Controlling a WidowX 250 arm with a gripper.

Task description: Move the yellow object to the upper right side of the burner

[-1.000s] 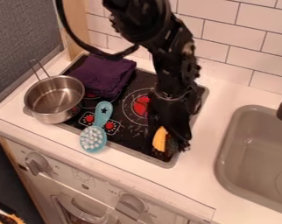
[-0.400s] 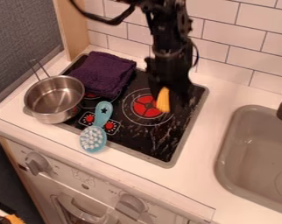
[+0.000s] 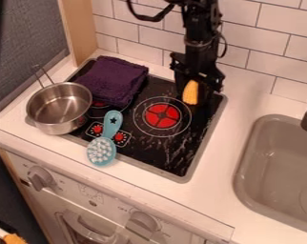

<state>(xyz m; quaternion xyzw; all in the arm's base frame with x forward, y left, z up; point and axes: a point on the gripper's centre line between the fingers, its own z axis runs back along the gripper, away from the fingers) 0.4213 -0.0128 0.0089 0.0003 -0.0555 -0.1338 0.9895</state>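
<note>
With my gripper (image 3: 196, 91), I have the yellow corn (image 3: 190, 94) pinched between my fingers – closed just to its width – near the back right corner of the stovetop (image 3: 175, 157), up and right of the red burner (image 3: 162, 116).

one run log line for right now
gripper: holding yellow object; place: upper right of red burner; release: not yet; height above stovetop: cannot tell

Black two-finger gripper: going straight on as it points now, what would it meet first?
The gripper points down, so likely the black stovetop, the yellow corn-shaped object it holds touching first; remaining height is unclear.
</note>
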